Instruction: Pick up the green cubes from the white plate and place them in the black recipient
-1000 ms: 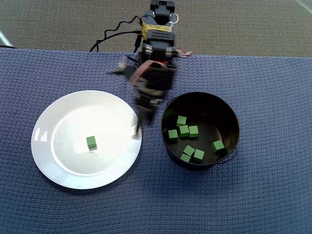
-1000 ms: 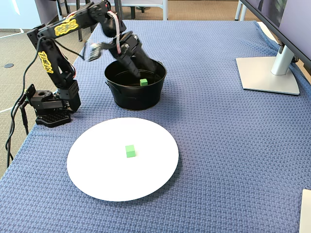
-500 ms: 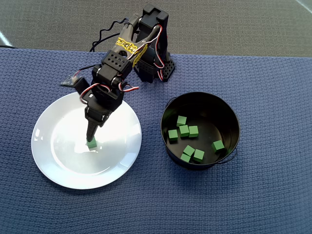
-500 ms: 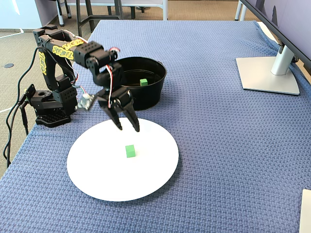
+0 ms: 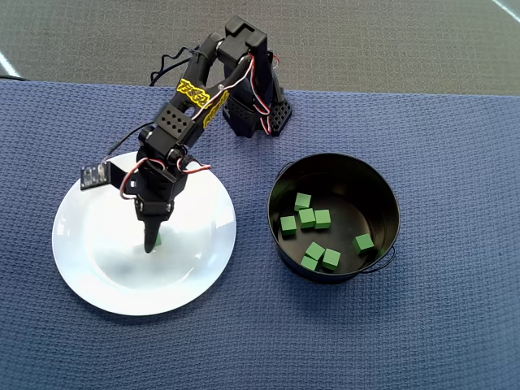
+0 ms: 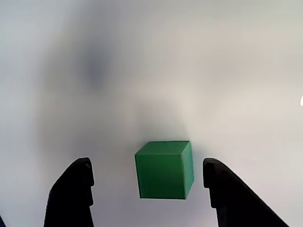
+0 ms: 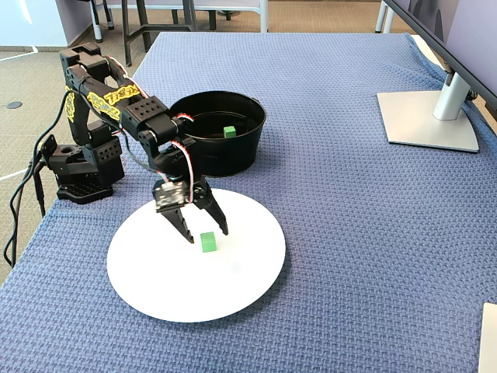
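The last green cube (image 6: 164, 169) on the white plate (image 5: 97, 280) sits between the two fingers of the claw (image 6: 149, 189), and the coming grasp turns on that: in the wrist view the cube lies nearer the right-hand finger (image 6: 227, 194) than the left one, with clear white plate showing on both sides, so neither finger touches it yet. The claw is only part open and grips nothing. The cube is roughly square to the fingers, one face turned slightly, so closing should meet flat faces. In the fixed view the arm reaches out from its base and bends steeply down over the plate, fingertips straddling the cube (image 7: 207, 242) close to the plate's surface. The black recipient (image 5: 382, 187) stands on the counter just beside the plate, apart from it, already holding eight green cubes (image 5: 306, 217).
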### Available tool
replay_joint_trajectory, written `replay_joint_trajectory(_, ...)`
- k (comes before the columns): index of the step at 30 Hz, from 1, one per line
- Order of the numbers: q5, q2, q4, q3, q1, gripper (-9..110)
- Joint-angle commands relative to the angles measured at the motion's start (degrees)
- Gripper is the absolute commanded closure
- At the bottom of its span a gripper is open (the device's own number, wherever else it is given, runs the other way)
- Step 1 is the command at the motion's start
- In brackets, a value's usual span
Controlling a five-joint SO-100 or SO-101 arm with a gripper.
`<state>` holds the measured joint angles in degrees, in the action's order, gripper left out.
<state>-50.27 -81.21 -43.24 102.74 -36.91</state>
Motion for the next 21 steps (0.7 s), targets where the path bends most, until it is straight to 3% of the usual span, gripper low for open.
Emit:
replay_joint_trajectory(1,-4.48,0.44,1.93,-0.97,0.26,78)
replay_joint_trajectory(15,-4.31,2.37,8.61,3.43,1.32,87)
replay_joint_trajectory(17,-3.69,2.2,9.58,3.96,1.41,101)
replay_joint_trajectory(21,1.85,1.41,13.01,3.96,1.14,102)
